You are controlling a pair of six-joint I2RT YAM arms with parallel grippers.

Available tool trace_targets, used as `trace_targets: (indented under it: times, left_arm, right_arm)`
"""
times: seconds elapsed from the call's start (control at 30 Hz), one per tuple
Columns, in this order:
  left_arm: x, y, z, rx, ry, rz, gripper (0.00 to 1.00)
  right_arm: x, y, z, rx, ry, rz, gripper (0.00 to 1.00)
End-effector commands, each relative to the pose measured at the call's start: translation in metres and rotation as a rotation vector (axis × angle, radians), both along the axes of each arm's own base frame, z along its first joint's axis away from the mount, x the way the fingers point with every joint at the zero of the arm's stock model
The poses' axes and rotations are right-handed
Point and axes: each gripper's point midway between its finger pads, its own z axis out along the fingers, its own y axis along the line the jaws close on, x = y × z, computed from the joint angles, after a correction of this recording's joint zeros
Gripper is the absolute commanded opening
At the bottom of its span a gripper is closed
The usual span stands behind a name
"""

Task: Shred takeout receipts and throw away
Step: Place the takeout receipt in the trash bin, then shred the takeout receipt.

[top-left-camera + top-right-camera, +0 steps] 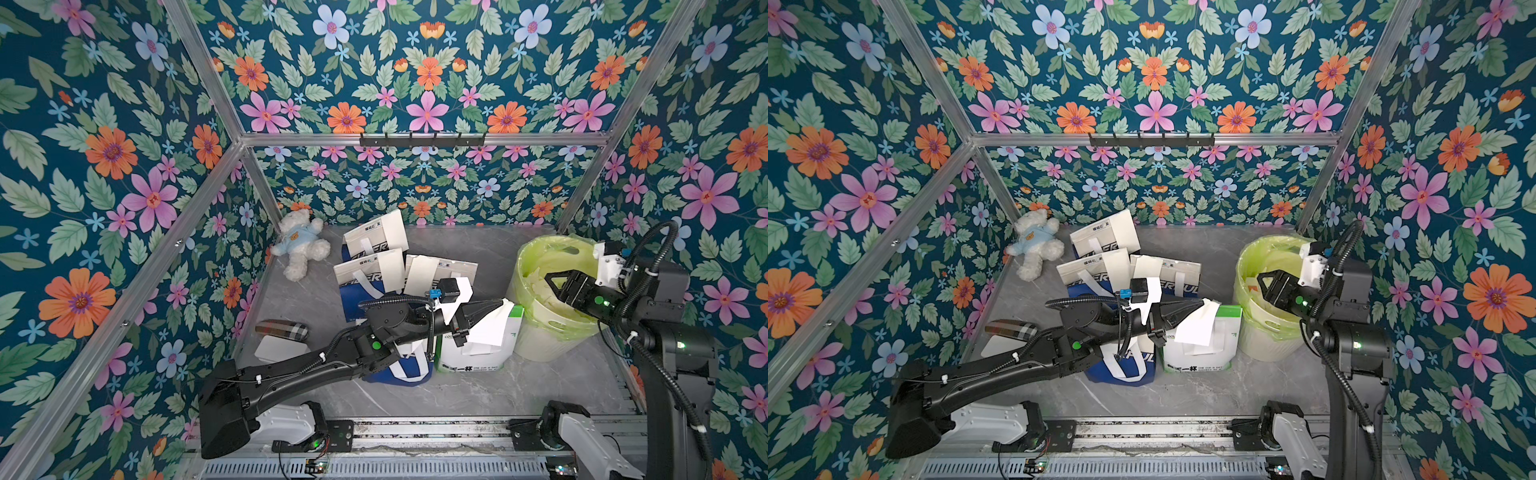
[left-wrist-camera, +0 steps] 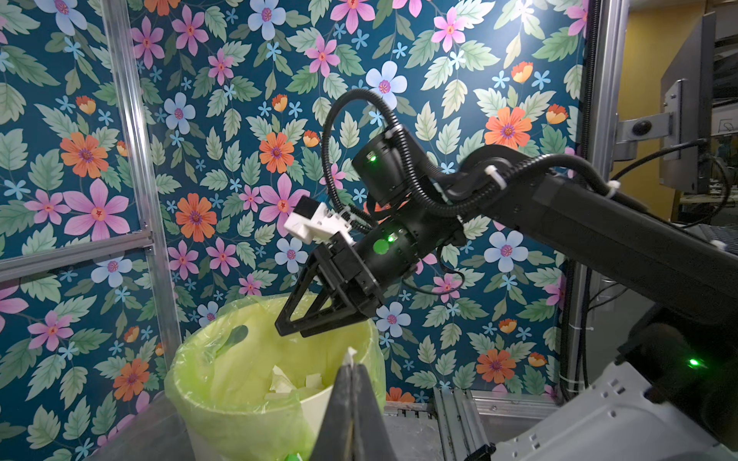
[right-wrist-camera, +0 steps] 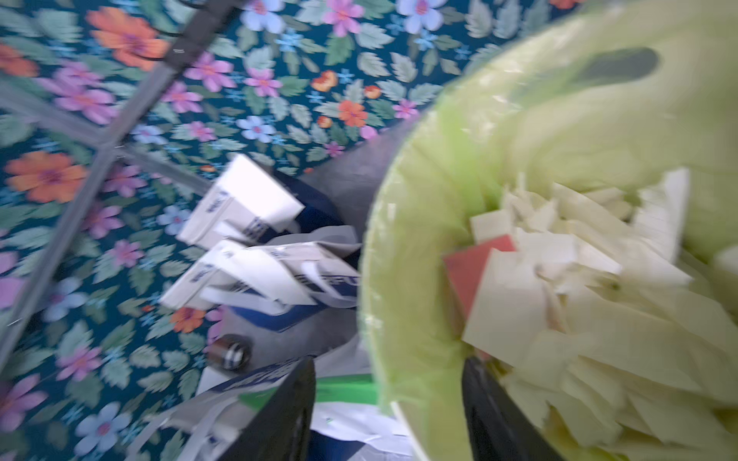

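The cream plastic waste bin lined with a yellow-green bag [image 1: 540, 332] already holds a heap of torn white paper scraps [image 3: 559, 279], so a good share of the shredding looks done. The right pincer [image 1: 550, 282] hangs over the bin's mouth with its jaws wide apart and nothing between them. Just beside the bin, the left pincer [image 1: 498, 306] is clamped tight on a thin white receipt slip [image 1: 492, 328] that droops over a white carrier bag with a green band [image 1: 473, 359]. Farther from the bin, more plain white slips [image 1: 390, 270] lie on the white-and-blue paper takeout bags [image 1: 353, 299] on the grey counter [image 1: 457, 395], apparently untouched. By my judgement, the held slip needs tearing and binning first, then those.
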Motion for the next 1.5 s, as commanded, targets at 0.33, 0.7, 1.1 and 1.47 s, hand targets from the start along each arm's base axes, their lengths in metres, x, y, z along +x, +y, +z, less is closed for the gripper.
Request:
trace_targets:
  times: [0.33, 0.7, 1.1, 1.47]
  left_arm:
    - [-0.002, 0.013, 0.033, -0.227, 0.075, -0.054, 0.00]
    - [0.000, 0.011, 0.037, -0.258, 0.099, -0.069, 0.00]
    - [0.000, 0.006, 0.037, -0.267, 0.105, -0.086, 0.00]
    - [0.002, -0.008, 0.032, -0.236, 0.102, -0.096, 0.08]
  right_arm:
    - [-0.075, 0.093, 0.081, 0.302, -0.367, 0.713, 0.61]
    - [-0.087, 0.101, 0.073, 0.312, -0.368, 0.792, 0.50]
    - [-0.080, 0.101, 0.061, 0.302, -0.347, 0.767, 0.43]
    - [-0.073, 0.100, 0.060, 0.335, -0.299, 0.726, 0.00]
